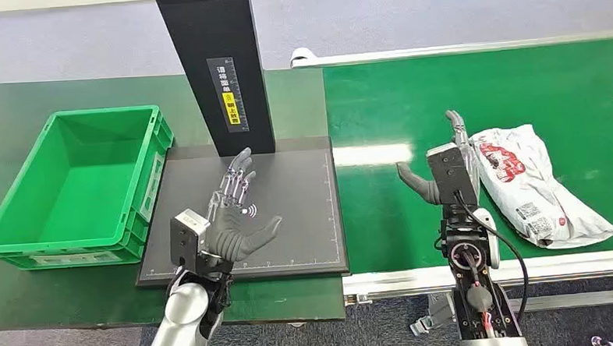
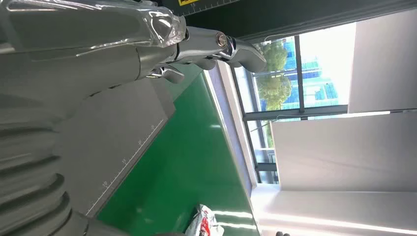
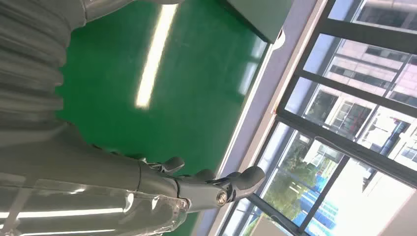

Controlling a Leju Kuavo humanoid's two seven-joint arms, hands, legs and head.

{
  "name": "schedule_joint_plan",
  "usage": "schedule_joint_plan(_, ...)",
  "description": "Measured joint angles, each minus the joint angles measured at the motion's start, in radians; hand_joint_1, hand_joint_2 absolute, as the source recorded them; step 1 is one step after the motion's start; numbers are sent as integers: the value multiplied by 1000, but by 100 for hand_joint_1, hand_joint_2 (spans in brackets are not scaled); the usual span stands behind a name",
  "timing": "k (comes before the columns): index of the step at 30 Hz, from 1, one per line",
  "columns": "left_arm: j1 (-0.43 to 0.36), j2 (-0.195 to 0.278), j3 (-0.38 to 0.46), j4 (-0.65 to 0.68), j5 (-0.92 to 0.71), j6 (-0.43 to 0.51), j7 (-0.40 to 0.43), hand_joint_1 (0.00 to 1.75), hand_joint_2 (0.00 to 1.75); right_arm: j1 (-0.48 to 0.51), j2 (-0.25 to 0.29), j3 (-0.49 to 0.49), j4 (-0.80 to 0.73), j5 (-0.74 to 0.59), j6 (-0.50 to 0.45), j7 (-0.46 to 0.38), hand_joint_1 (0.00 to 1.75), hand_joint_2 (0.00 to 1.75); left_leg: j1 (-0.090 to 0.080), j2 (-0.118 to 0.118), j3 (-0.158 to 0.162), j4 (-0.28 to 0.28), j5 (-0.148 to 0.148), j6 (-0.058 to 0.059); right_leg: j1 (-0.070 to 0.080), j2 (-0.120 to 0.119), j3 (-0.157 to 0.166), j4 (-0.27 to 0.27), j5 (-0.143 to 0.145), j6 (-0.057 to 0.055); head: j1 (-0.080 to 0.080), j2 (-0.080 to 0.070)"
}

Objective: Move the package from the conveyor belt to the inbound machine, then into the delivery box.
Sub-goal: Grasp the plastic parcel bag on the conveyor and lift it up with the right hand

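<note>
On belt, package just beside right hand, fingers spread, holding nothing.

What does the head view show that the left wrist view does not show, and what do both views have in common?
Head view alone: the empty green delivery box, the right hand open just left of the package, and the black post of the inbound machine at full height.

Left wrist view alone: large windows with trees and buildings outside, and a white wall.

Both: the open left hand over the dark scanning plate, the green conveyor belt, and the white and red package lying on it.
</note>
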Motion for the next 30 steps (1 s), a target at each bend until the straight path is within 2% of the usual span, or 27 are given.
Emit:
schedule_joint_plan(4, 0, 0, 2, -2, 0, 0, 1, 0, 175, 0, -2, -7, -2, 11, -9, 1, 0, 175, 0, 0, 0, 0, 0, 0, 0, 0, 0, 0, 0, 0, 0, 0)
schedule_joint_plan(7, 0, 0, 3, -2, 0, -1, 1, 0, 175, -1, -3, -22, -2, 87, -59, 18, 0, 175, 0, 0, 0, 0, 0, 0, 0, 0, 0, 0, 0, 0, 0, 0)
schedule_joint_plan(10, 0, 1, 3, -1, 3, 4, 1, 0, 175, -6, -8, -51, -1, 230, -119, 76, 0, 175, 0, 0, 0, 0, 0, 0, 0, 0, 0, 0, 0, 0, 0, 0)
schedule_joint_plan(14, -1, 4, 5, 0, 8, 22, 0, 0, 175, -25, -23, -102, 23, 498, -152, 219, 0, 175, 0, 0, 0, 0, 0, 0, 0, 0, 0, 0, 0, 0, 0, 0)
schedule_joint_plan(17, -7, 6, 8, 7, 14, 31, -4, 0, 175, -46, -32, -134, 70, 672, -122, 308, 0, 175, 0, 0, 0, 0, 0, 0, 0, 0, 0, 0, 0, 0, 0, 0)
schedule_joint_plan(19, -17, 6, 10, 15, 17, 33, -5, 0, 175, -63, -36, -149, 106, 740, -99, 344, 0, 175, 0, 0, 0, 0, 0, 0, 0, 0, 0, 0, 0, 0, 0, 0)
schedule_joint_plan(25, -36, 6, 15, 35, 22, 33, -7, 0, 175, -92, -41, -173, 177, 791, -72, 376, 0, 175, 0, 0, 0, 0, 0, 0, 0, 0, 0, 0, 0, 0, 0, 0)
schedule_joint_plan(30, -56, 6, 17, 53, 24, 31, -9, 0, 175, -120, -43, -181, 241, 850, 95, 404, 0, 175, 0, 0, 0, 0, 0, 0, 0, 0, 0, 0, 0, 0, 0, 0)
